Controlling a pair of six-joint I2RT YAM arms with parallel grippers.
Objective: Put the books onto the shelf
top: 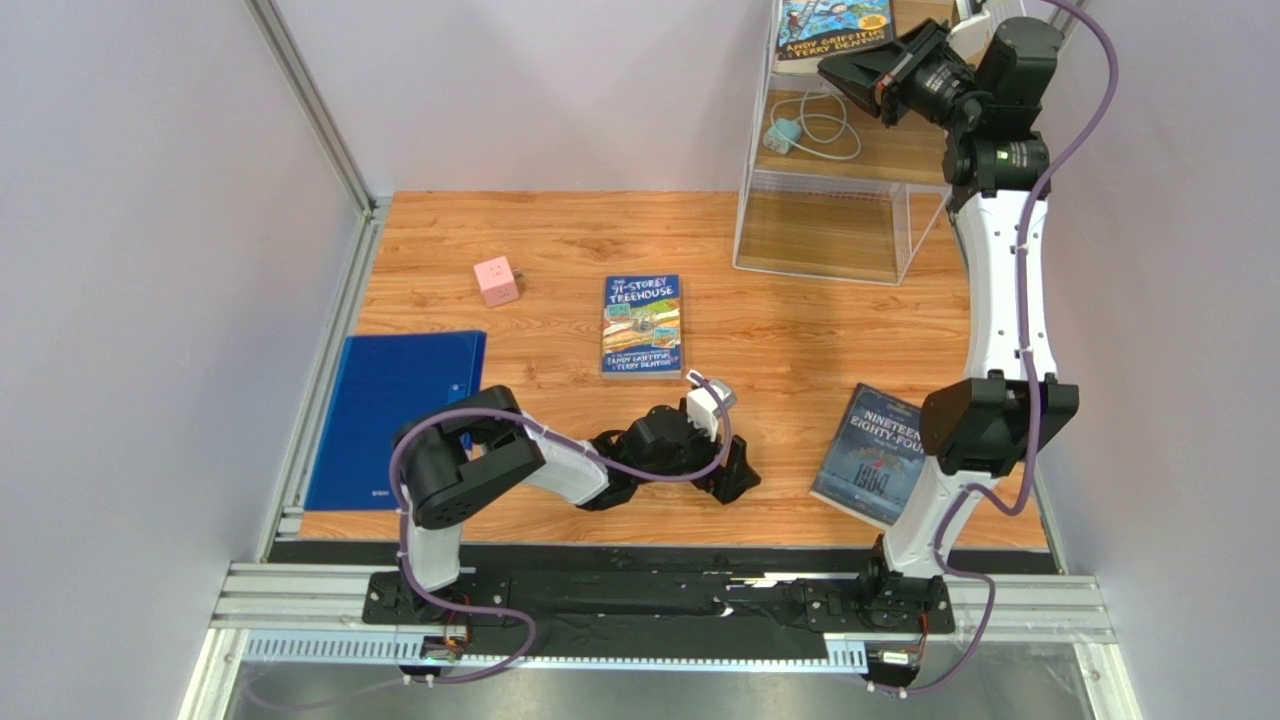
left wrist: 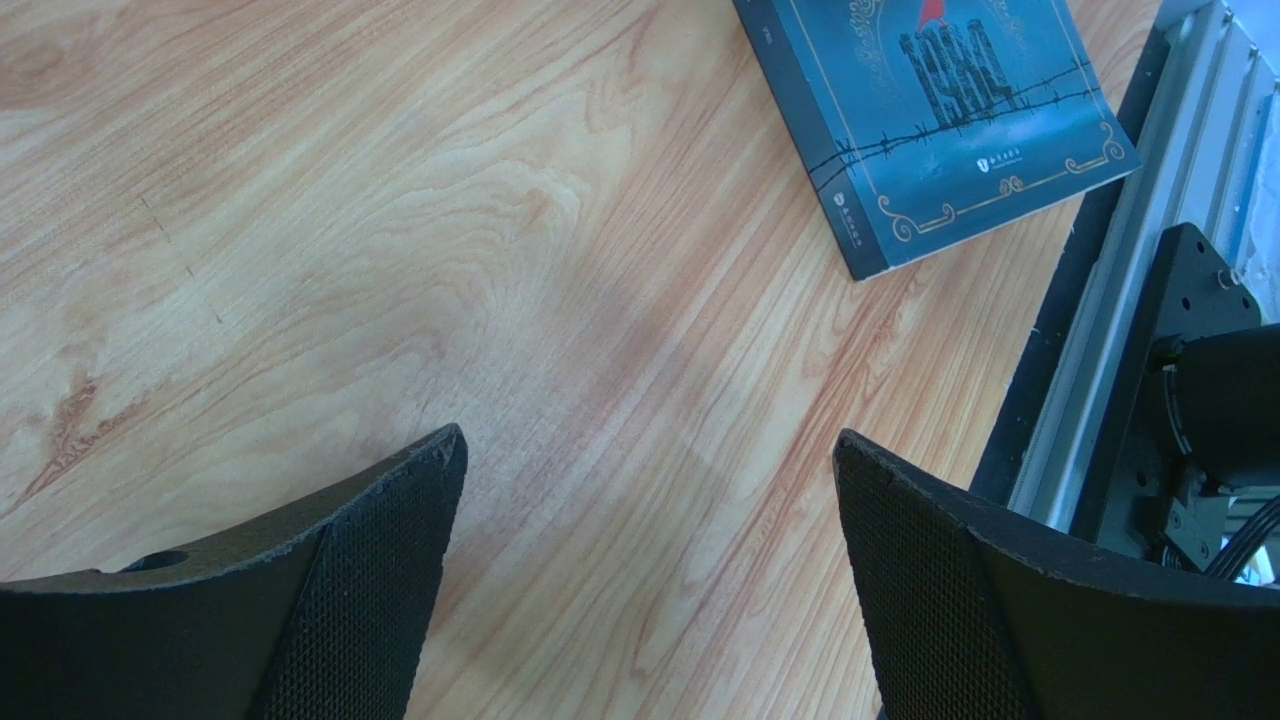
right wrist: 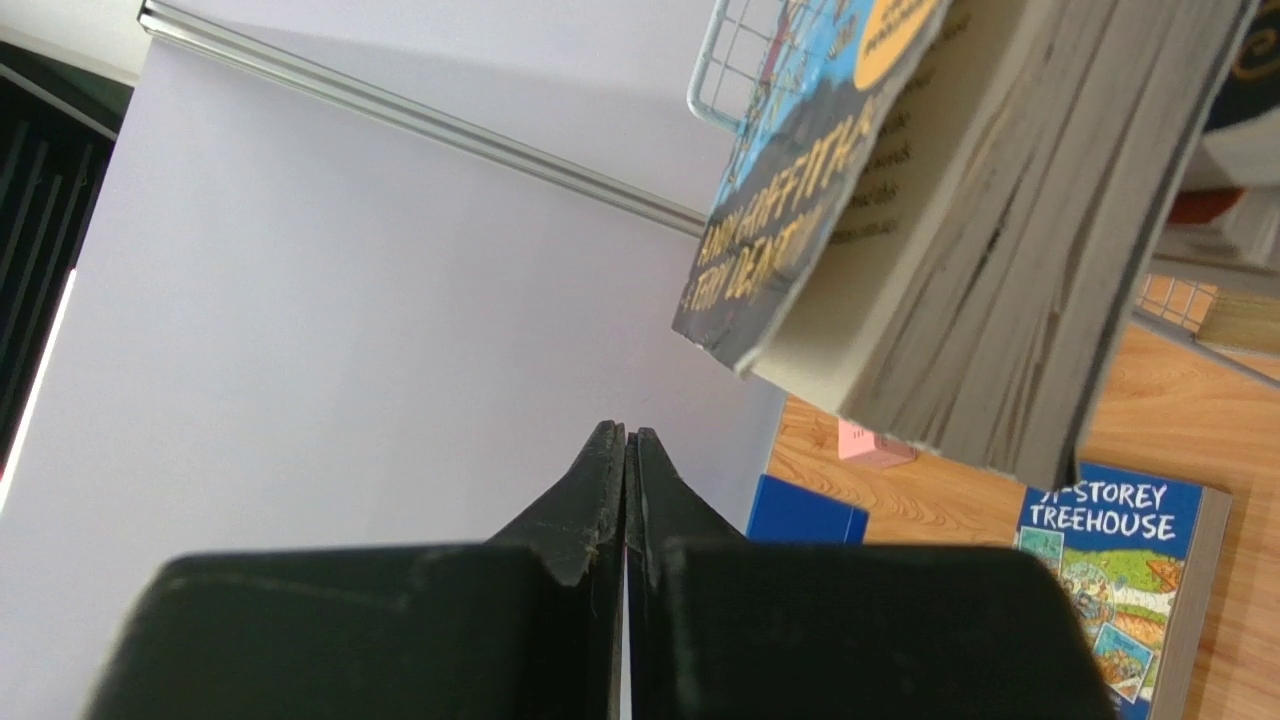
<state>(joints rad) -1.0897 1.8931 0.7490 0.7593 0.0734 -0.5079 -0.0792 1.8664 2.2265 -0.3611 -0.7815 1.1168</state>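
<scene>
**Right tool shut on nothing beside the top book; two books lie on the counter.**

The top book [right wrist: 917,210] lies on the shelf [top: 819,233] with its page edge seeming to jut past the wire frame. The right tool [right wrist: 624,438] sits just below it, fingers pressed together and empty. A careless upward or sideways move there could likely tip the book off. The right arm [top: 999,285] stands tall, its wrist bent toward the top tier and its elbow over the 1984 book [top: 872,455], so the left tool [left wrist: 646,450] could hit it when reaching there. The left arm [top: 466,465] is folded low, with its tool spread wide and empty over bare counter [top: 541,225]. The Treehouse book [top: 642,324] lies mid-counter.
</scene>
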